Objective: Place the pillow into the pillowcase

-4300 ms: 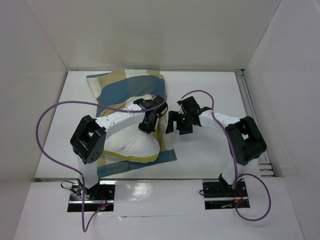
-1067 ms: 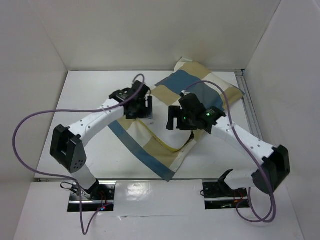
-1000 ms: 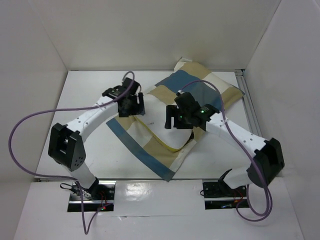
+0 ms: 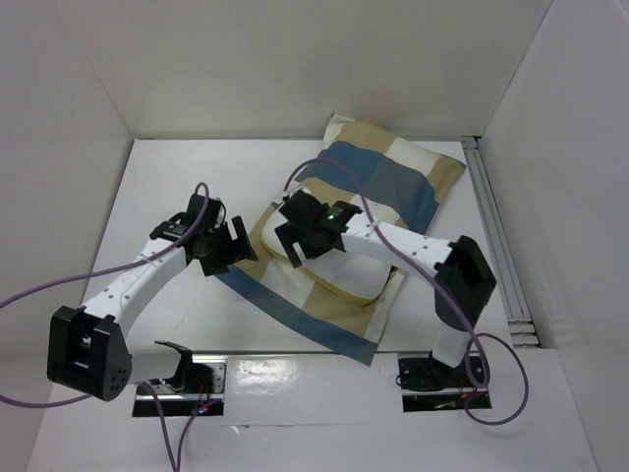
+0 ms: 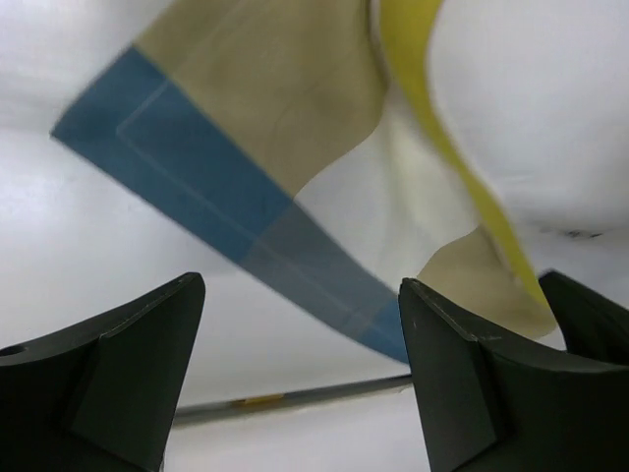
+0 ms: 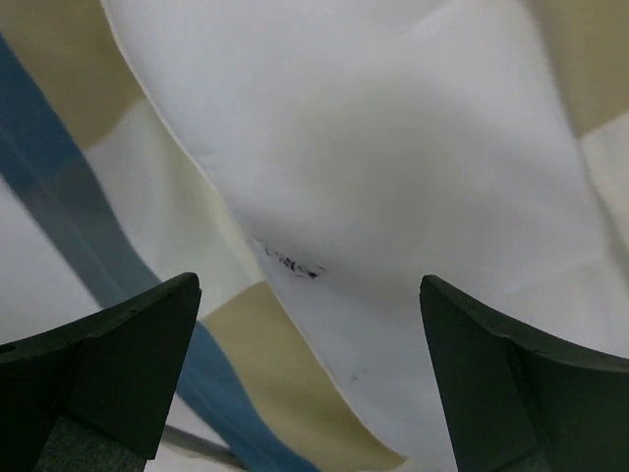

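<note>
Pillow (image 4: 358, 278) lies on top of the pillowcase (image 4: 393, 177) — left gripper (image 4: 224, 250) and right gripper (image 4: 292, 241) both gape wide, holding nothing.

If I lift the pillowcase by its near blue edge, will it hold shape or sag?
Probably sags: the pillowcase lies flat and creased like thin cloth. Pinched at one spot, it would likely drape rather than open. The pillow lying on it may pin it, so the cloth could pull taut or slip.

far part of the pillow (image 4: 359, 275) lies partly hidden under the right arm (image 4: 405, 246).
</note>
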`<state>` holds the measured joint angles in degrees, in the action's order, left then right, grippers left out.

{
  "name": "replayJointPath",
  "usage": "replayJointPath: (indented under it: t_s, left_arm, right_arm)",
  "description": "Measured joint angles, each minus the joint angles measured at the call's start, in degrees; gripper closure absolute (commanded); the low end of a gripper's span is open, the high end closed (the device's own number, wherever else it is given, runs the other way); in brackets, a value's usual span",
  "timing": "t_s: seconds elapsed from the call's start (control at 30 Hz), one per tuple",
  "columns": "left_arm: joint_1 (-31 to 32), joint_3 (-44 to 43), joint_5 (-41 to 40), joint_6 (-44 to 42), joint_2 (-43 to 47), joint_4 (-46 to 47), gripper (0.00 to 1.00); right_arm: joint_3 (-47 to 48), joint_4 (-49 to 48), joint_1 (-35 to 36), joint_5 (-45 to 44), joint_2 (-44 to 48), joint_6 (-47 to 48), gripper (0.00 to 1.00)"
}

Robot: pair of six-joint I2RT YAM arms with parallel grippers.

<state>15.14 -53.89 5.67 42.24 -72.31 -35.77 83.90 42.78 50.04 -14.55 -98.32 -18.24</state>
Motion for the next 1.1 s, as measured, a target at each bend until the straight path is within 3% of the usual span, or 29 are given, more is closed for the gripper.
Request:
replayJointPath:
  t_s: [0.13, 0.2, 0.27, 0.3, 0.53, 0.73, 1.07, 1.1]
  left_arm:
    - [0.85, 4.50, 0.85, 1.55, 0.46, -2.34, 0.08]
    - [0.87, 5.49, 1.62, 1.70, 0.46, -3.37, 0.08]
    - [0.87, 5.57, 2.62, 1.64, 0.52, -3.74, 0.08]
    - [0.87, 5.57, 3.30, 1.53, 0.66, -3.65, 0.08]
    - [1.81, 5.57, 7.15, 1.29, 0.81, -3.39, 0.00]
    - [4.61, 7.19, 7.93, 5.22, -2.71, 1.53, 0.00]
    - [8.76, 6.58, 4.26, 13.03, -15.85, 11.65, 0.00]
    - [9.16, 6.23, 4.33, 13.60, -16.59, 13.44, 0.04]
  right_arm:
    - [-0.46, 0.79, 2.93, -4.85, -8.00, 4.50, 0.00]
    - [-0.42, 0.74, 2.86, -6.80, -11.08, 5.95, 0.42]
    - [0.48, 0.79, 2.23, -7.78, -13.64, 6.99, 0.96]
    - [1.55, 0.92, 1.42, -7.52, -14.53, 7.39, 1.00]
    - [3.45, -3.08, -10.84, 12.74, -10.60, 4.79, 1.00]
    - [4.70, -5.75, -21.35, 31.32, -7.72, 1.03, 1.00]
    - [5.60, -8.98, -21.88, 38.49, -7.65, -0.37, 1.00]
    - [5.60, -9.14, -21.99, 38.82, -7.65, -0.39, 1.00]
